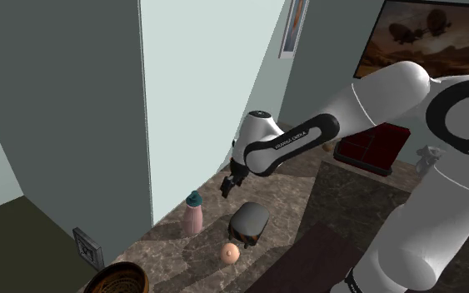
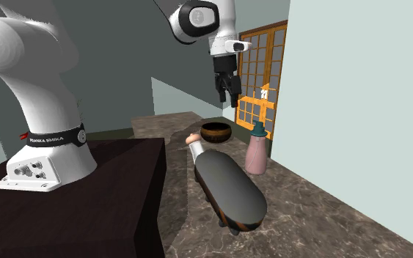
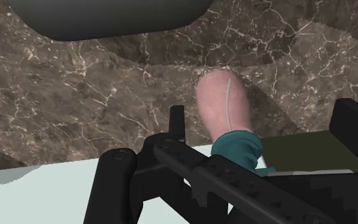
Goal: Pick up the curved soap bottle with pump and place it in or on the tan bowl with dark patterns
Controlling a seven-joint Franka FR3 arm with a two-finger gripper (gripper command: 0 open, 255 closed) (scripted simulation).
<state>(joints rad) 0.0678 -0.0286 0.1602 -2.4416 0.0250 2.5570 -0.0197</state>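
White arm, dark joints (lettered, apparently), black hand.

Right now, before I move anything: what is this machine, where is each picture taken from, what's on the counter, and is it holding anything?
It is a white robot arm ending in two black fingers. One picture looks down over its shoulder, one is taken from near its base, and one from the hand itself. On the marbled counter stand a pink soap bottle with a teal pump and a brown bowl. A dark oblong object lies nearby. The fingers are apart, above the bottle, holding nothing.
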